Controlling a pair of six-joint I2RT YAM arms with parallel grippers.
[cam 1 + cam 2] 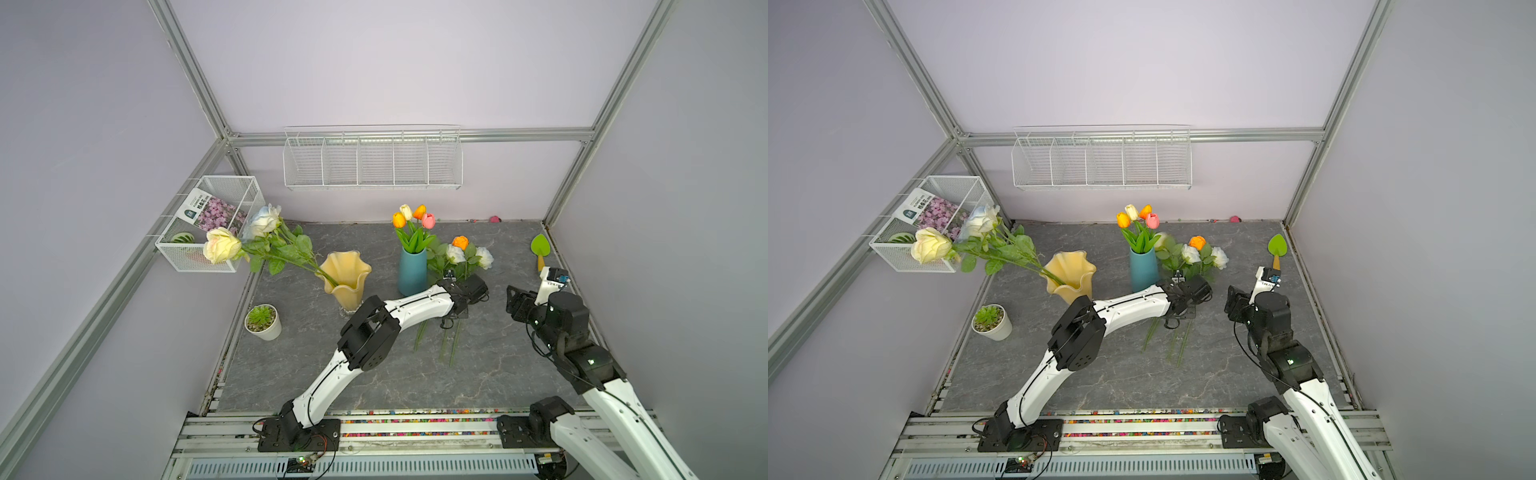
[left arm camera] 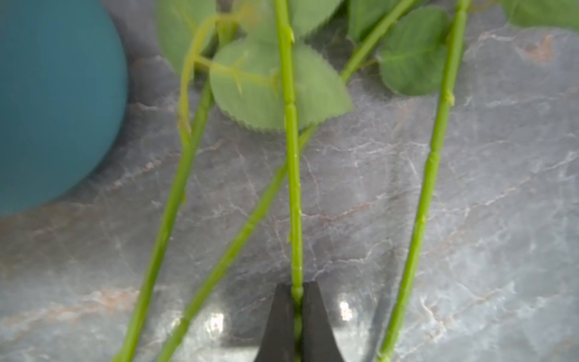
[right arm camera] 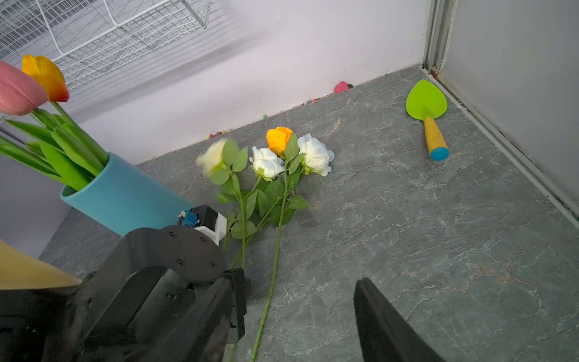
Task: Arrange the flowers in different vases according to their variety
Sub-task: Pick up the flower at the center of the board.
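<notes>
Left gripper (image 2: 297,291) clamped on a rose stem (image 2: 293,188) beside the teal vase (image 1: 412,272).
It probably belongs to the cream rose (image 3: 213,156); right gripper (image 3: 299,291) hangs wide and empty, farther from the vase.

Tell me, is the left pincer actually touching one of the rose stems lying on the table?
Touching. The left wrist view shows the left pincer shut on a rose stem, its black tips pressed against both sides.
</notes>
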